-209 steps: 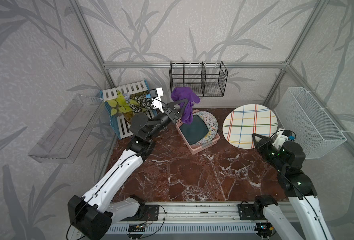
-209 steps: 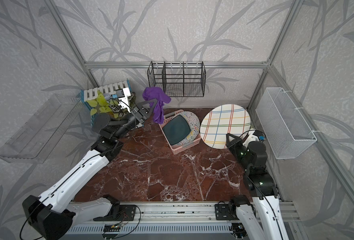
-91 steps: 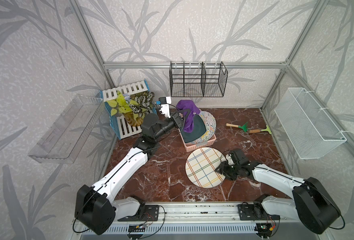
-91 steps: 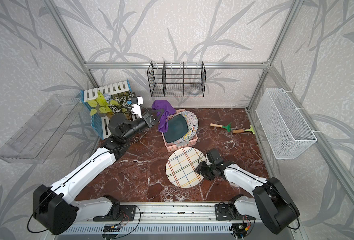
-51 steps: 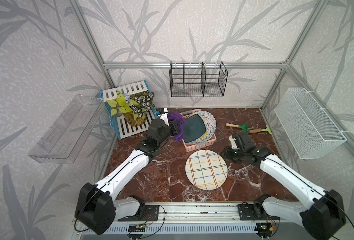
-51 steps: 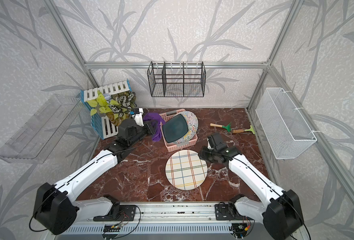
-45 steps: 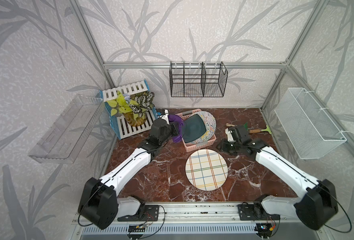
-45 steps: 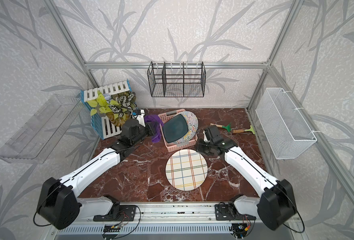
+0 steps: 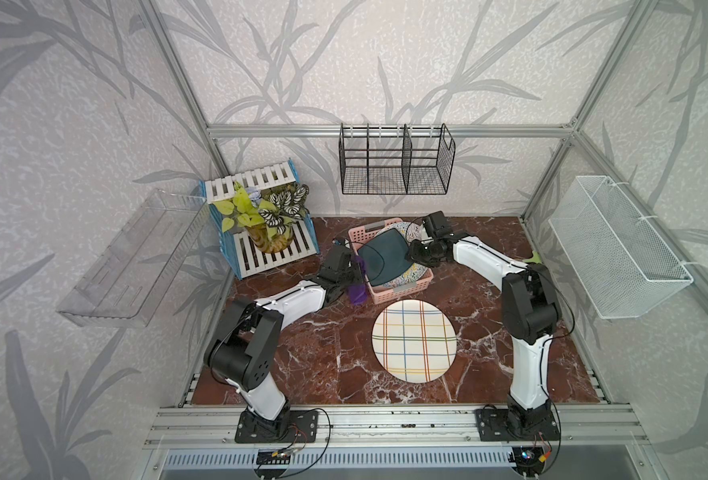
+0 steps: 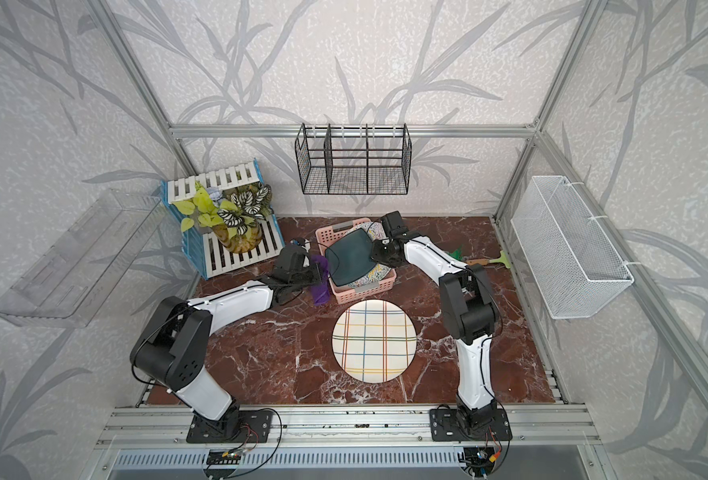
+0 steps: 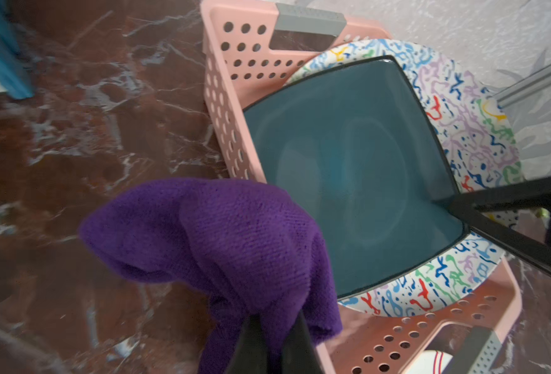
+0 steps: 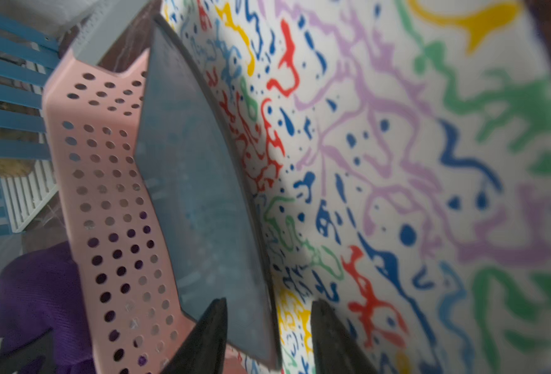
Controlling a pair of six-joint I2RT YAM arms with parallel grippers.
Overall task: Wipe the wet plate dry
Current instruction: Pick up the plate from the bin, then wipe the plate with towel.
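Note:
A plaid round plate (image 9: pixel 413 340) (image 10: pixel 375 340) lies flat on the marble, near the front, with neither gripper on it. A teal square plate (image 9: pixel 381 257) (image 11: pixel 348 175) leans on a squiggle-patterned round plate (image 12: pixel 397 162) in a pink basket (image 9: pixel 402 289). My right gripper (image 9: pixel 410 255) (image 12: pixel 269 302) is open, one finger on each side of the teal plate's right corner. Left gripper (image 9: pixel 350 278) (image 11: pixel 275 330) is shut on a purple cloth (image 9: pixel 358 286) (image 11: pixel 235 239), which hangs just left of the basket. Wetness does not show on any plate.
A potted plant on a blue and white crate (image 9: pixel 267 220) stands back left. On the back wall hangs a black wire rack (image 9: pixel 396 164). A white mesh basket (image 9: pixel 618 245) is on the right wall, a clear shelf (image 9: pixel 131 257) on the left. A green-headed tool (image 10: pixel 485 261) lies back right.
My right gripper let go of the plaid plate, now flat on the marble, and moved back to the teal plate. The left gripper lowered the cloth beside the basket.

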